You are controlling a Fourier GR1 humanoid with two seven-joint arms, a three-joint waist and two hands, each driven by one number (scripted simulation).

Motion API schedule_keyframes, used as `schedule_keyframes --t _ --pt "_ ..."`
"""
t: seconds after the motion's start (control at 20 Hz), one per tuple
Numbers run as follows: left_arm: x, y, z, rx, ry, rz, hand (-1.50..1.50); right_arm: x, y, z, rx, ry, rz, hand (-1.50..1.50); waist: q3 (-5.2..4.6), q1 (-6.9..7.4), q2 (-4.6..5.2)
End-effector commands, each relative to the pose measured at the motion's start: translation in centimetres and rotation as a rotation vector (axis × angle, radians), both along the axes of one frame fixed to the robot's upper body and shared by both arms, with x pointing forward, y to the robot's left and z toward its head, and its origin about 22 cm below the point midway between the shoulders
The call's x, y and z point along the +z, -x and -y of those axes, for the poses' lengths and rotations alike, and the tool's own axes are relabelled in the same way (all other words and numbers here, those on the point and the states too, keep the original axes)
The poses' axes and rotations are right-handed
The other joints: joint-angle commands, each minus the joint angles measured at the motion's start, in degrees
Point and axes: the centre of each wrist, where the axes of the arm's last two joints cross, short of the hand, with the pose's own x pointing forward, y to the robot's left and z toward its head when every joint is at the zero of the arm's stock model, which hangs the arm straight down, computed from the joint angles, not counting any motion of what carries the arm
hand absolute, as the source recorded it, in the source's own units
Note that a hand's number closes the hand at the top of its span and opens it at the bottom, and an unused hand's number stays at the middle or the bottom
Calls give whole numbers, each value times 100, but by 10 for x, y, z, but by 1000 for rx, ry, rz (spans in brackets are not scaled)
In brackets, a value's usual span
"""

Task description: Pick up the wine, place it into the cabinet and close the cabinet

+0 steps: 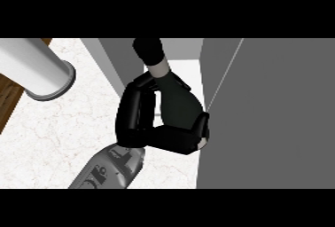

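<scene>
Fingers (134,116) of my left hand (171,133) are curled tight round the wine (171,91), a dark bottle pointing up into the open cabinet (274,111). Glass like this feels heavy, hard and slippery, and it can break, so I think its wide middle is the best place to hold.

Illumination is even and diffuse, with no single light source evident. The marble counter (52,133) left of the left hand (167,119) renders bright, while the cabinet door (274,115) to its right is a flat mid-grey without glare. The black hand shows only faint highlights along its fingers (131,111); edges stay undistorted.
</scene>
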Motion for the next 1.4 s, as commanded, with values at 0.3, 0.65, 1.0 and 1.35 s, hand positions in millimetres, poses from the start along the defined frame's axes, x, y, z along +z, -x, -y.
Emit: schedule_keyframes --t 0.3,0.65,1.0,1.35 --pt "-19 -20 15 70 -23 12 150 12 31 15 57 -29 66 -150 1 -45 7" --pt "-35 -23 18 81 30 -46 150 18 31 3 65 -33 37 -150 -4 -47 8" --pt "-66 -19 16 104 -10 -29 150 19 28 -6 63 -47 33 -150 -5 10 2" --pt "-90 -36 10 148 -122 3 150 13 22 0 38 -39 49 -150 -3 8 5"
